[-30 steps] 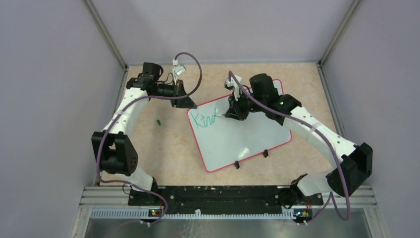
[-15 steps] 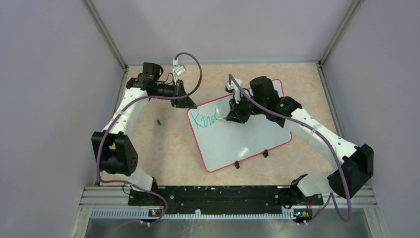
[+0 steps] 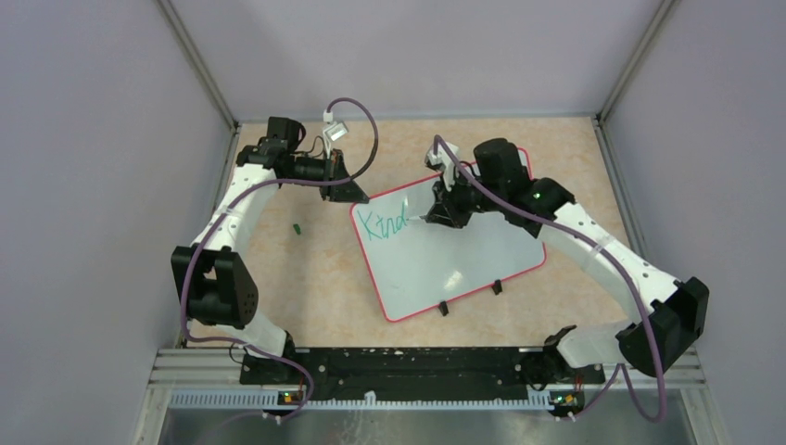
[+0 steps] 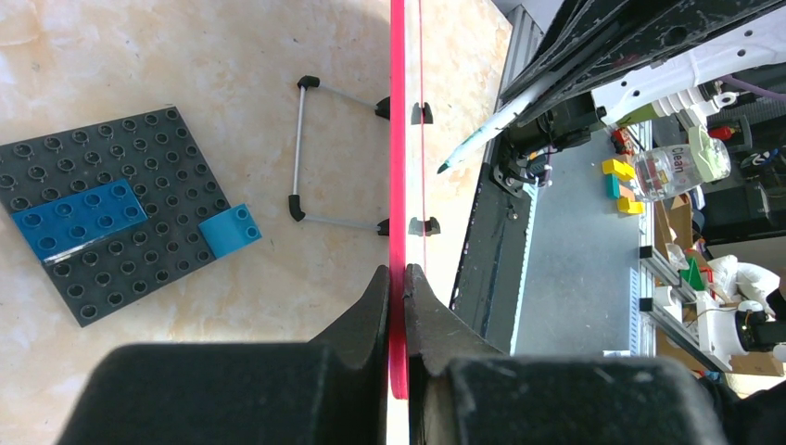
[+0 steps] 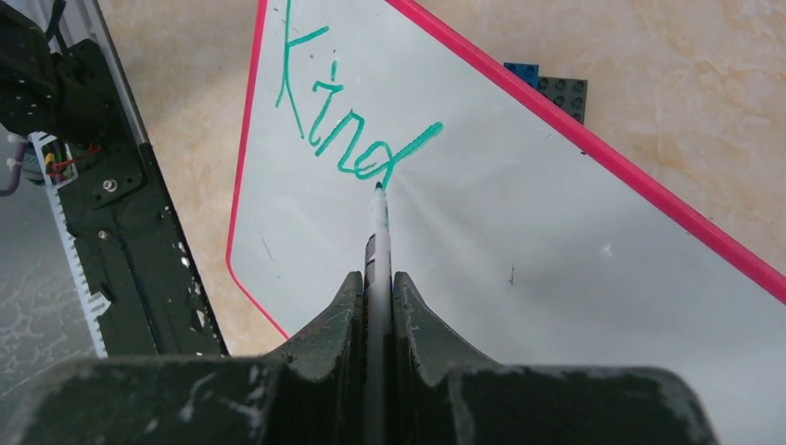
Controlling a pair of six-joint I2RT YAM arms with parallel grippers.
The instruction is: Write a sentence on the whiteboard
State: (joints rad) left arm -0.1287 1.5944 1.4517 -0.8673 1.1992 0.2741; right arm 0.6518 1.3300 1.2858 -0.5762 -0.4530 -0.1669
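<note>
The whiteboard (image 3: 463, 255), white with a red-pink rim, lies slanted mid-table. Teal-green lettering (image 3: 383, 222) reads "Kind" near its far left corner; the rest of the sentence does not show. My left gripper (image 3: 357, 196) is shut on the board's rim (image 4: 399, 185), which its wrist view shows edge-on between the fingers (image 4: 371, 301). My right gripper (image 3: 436, 215) is shut on a marker (image 5: 374, 243). The marker's tip is just off the board, in front of the foot of the "d" (image 5: 394, 158). The marker also shows in the left wrist view (image 4: 482, 130).
A dark grey plate with blue bricks (image 4: 102, 218) lies by the board; its corner shows past the far rim (image 5: 554, 86). Two black clips (image 3: 469, 298) sit on the board's near edge. A small green object (image 3: 297, 227) lies left of the board. A wire stand (image 4: 310, 153) is by the rim.
My right gripper has shifted slightly with the marker at the end of "Kind", and its elbow has swung right. The left arm and the board have not moved.
</note>
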